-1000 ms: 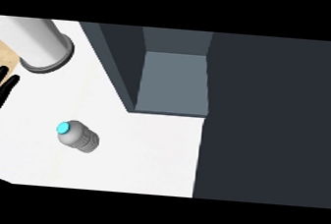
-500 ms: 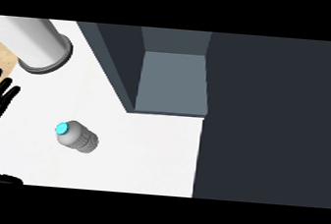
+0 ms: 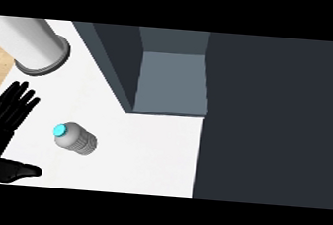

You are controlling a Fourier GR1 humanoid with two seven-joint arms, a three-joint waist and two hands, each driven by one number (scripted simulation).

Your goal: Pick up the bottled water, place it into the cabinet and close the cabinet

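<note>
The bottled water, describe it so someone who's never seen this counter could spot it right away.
Start at the open grey cabinet at the top of the white counter, then look down and left. The bottled water stands there, just right of the black left hand. It is small, grey and ribbed, with a bright turquoise cap, unlike the big pale cylinder beyond it.

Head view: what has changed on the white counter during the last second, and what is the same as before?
The black left hand, fingers straight and open, moved in from the left edge toward the small grey water bottle with the blue cap, its thumb now showing below; it is not touching the bottle. The bottle, the open grey cabinet and the grey cylinder stayed in place.
</note>
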